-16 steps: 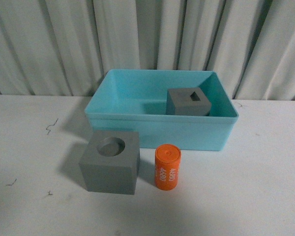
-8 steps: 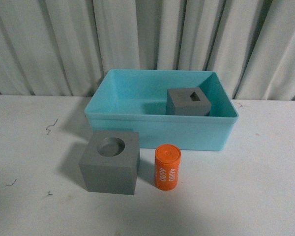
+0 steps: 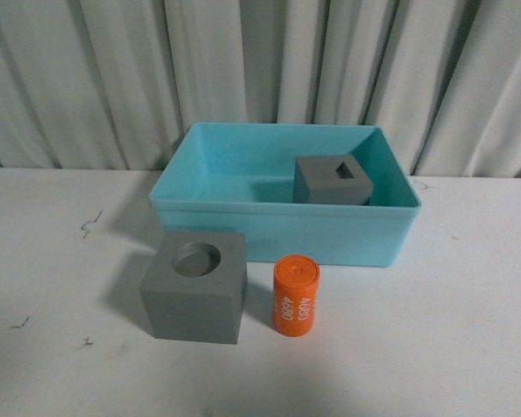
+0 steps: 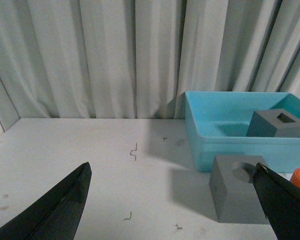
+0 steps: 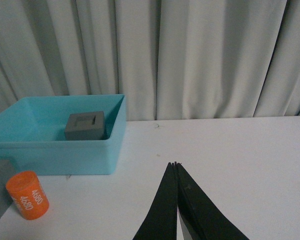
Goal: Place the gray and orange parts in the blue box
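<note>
The blue box [image 3: 269,233] stands at the back middle of the white table. Inside it, at its right end, sits a gray cube with a rectangular hole [image 3: 332,181]. In front of the box stand a gray cube with a round top hole [image 3: 194,287] and, to its right, an upright orange cylinder [image 3: 295,294] with white lettering. Neither arm shows in the front view. My left gripper [image 4: 172,172] is open, well above the table, with the round-hole cube [image 4: 240,194] beside its right finger. My right gripper [image 5: 175,163] is shut on nothing, well right of the box [image 5: 57,155] and cylinder [image 5: 27,194].
Pale pleated curtains [image 3: 260,69] hang behind the table. Small dark marks [image 3: 90,222] dot the white tabletop on the left.
The orange cylinder stays in the same spot. Nothing on the table has moved.
</note>
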You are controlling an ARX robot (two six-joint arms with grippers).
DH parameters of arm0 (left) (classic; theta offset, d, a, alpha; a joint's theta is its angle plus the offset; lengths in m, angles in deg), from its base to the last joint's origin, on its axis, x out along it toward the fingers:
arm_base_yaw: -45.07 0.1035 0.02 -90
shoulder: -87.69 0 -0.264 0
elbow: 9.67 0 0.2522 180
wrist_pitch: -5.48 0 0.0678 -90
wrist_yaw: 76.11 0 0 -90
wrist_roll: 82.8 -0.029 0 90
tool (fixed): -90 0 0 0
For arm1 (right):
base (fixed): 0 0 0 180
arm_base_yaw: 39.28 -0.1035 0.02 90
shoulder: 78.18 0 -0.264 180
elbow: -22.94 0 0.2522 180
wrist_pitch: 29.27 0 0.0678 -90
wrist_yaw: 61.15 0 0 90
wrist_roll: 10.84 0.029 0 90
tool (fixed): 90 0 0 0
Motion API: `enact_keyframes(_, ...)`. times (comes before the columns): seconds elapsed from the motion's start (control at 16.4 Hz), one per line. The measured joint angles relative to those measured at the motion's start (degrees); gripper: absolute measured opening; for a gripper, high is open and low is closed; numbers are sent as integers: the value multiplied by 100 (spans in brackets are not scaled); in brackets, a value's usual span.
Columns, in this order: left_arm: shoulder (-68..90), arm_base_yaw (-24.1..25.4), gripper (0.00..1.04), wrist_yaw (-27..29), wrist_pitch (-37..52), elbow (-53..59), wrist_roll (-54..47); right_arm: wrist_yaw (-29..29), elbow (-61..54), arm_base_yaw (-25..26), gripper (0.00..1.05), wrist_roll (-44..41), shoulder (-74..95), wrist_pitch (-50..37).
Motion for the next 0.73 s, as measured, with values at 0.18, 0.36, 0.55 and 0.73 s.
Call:
enact_keyframes(0.18,0,0,98,0,4,0,0,-2,0,0,39,-4,-2,-2)
enact_keyframes(0.36,0,0,98,0,4,0,0,0,0,0,52,-4,-2,-2)
enact_keyframes(0.55,0,0,98,0,4,0,0,-2,0,0,66,-4,-2,-2)
enact_keyframes(0.73,0,0,98,0,4,0,0,-2,0,0,99,-2,-2,-2)
